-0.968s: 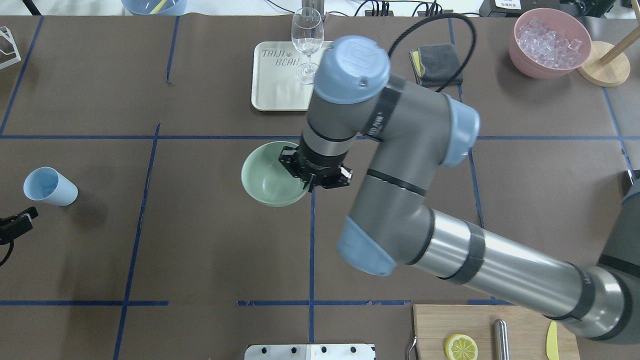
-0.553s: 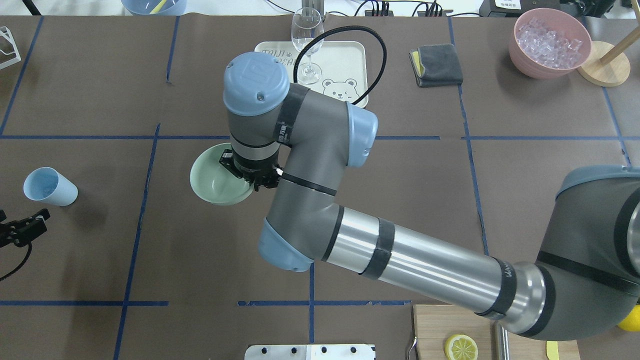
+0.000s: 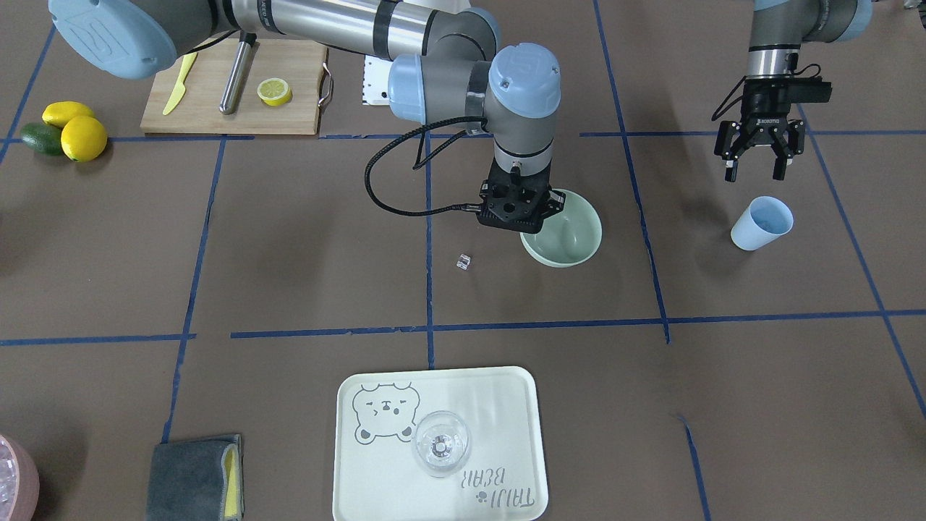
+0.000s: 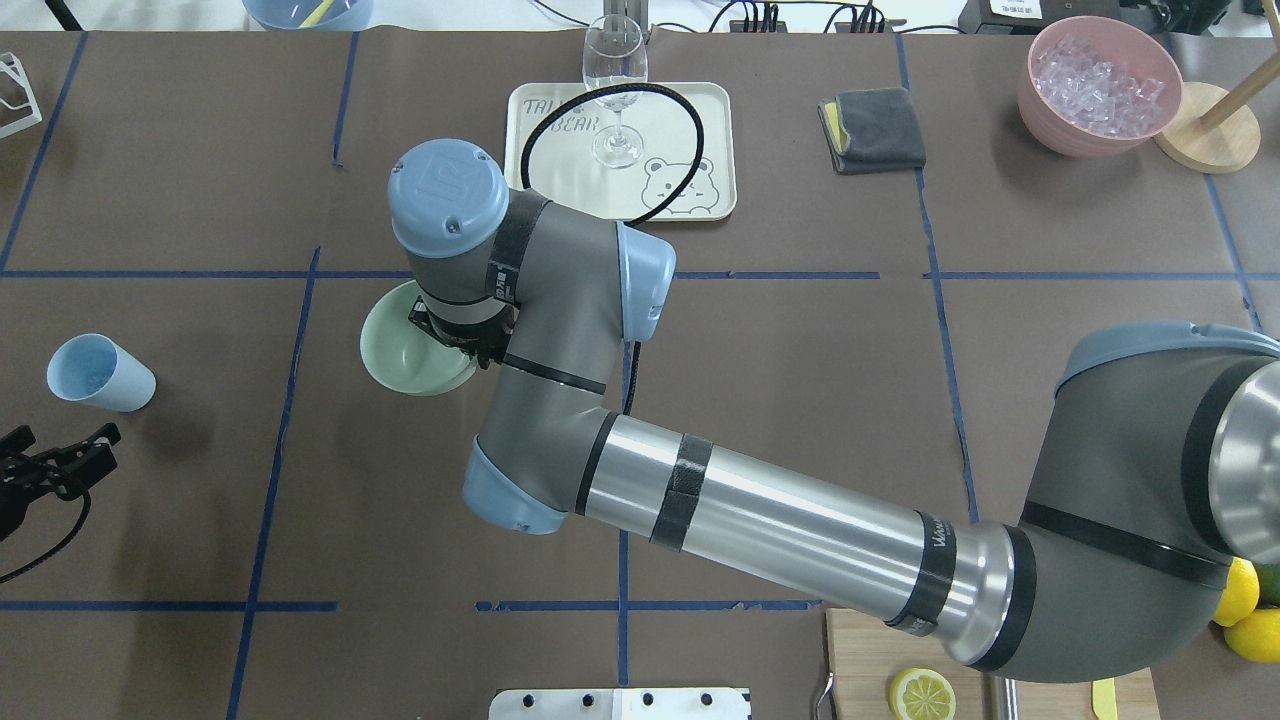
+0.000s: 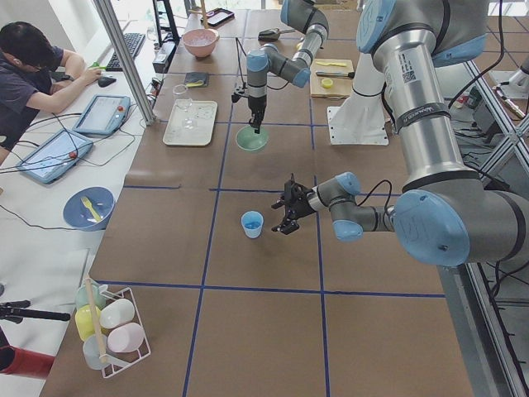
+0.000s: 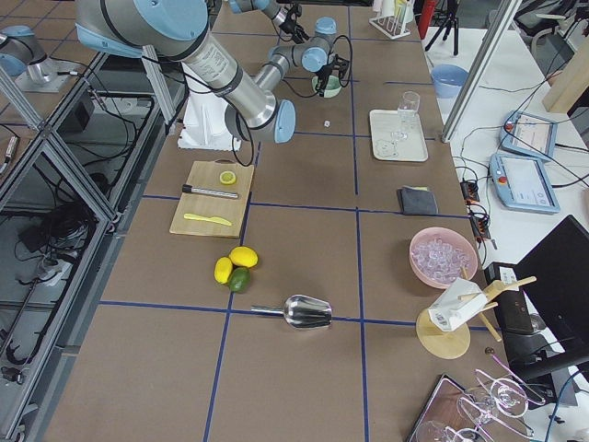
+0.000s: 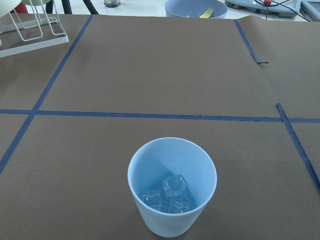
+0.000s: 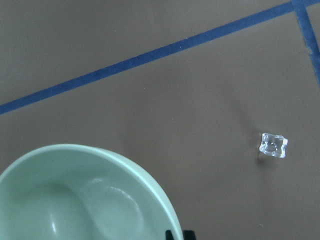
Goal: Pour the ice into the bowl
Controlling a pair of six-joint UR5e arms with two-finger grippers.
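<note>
The right gripper [image 3: 518, 214] stands with its fingers narrow on the near rim of the mint-green bowl [image 3: 573, 236], and I judge that it pinches this rim; the right wrist view shows the dark fingertips [image 8: 174, 234] just at the rim's edge. The bowl looks empty inside. One loose ice cube [image 3: 464, 261] lies on the table near the bowl, on the robot's right of it. The ice [image 7: 167, 195] for pouring is in the light blue cup [image 3: 760, 223], well apart from the bowl on the robot's left. The left gripper [image 3: 757, 166] hovers near this cup with its fingers spread wide, holding nothing.

The pinch on a thin rim may slip, so the bowl could tip or drop. Also the small cubes can bounce over the low wall if the cup pours from too high.

The right arm reaches far across the table, its wrist pointing straight down over the bowl. The left arm is low, its gripper slanting down toward the cup.
</note>
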